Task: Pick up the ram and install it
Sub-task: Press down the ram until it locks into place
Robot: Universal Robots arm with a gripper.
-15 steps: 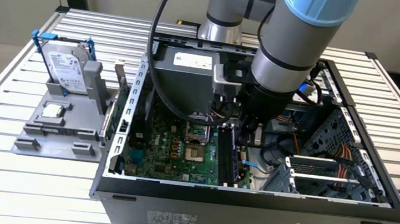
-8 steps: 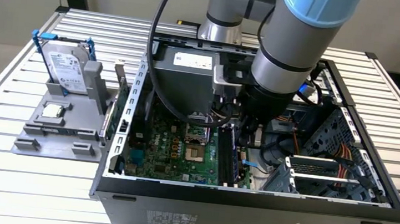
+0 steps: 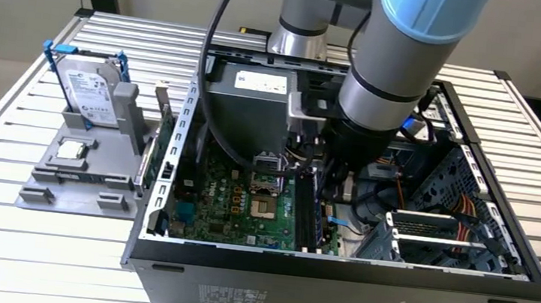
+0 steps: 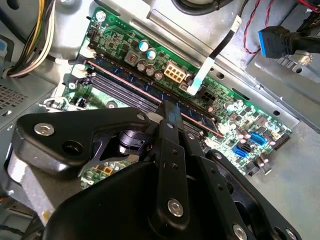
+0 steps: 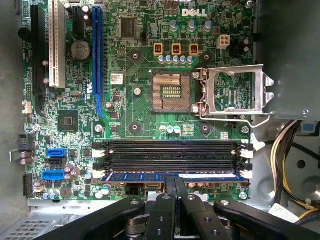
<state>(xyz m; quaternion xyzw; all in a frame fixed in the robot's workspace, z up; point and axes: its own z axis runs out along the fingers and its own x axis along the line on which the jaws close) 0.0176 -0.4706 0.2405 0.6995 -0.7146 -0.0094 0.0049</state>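
Gripper (image 5: 174,186) pressing ram (image 5: 150,176) into slot; exterior view: hidden.

The gripper (image 4: 170,111), fingers together, presses on the ram (image 4: 150,92) seated in a black slot of the green motherboard (image 4: 240,117).

My arm (image 3: 400,67) comes down steeply from the top of the exterior view, wrist pointing almost straight down at centre right. In both wrist views the gripper (image 5: 174,182) shows its black linkages at the lower edge, jaws drawn together, fingertips nearly touching.
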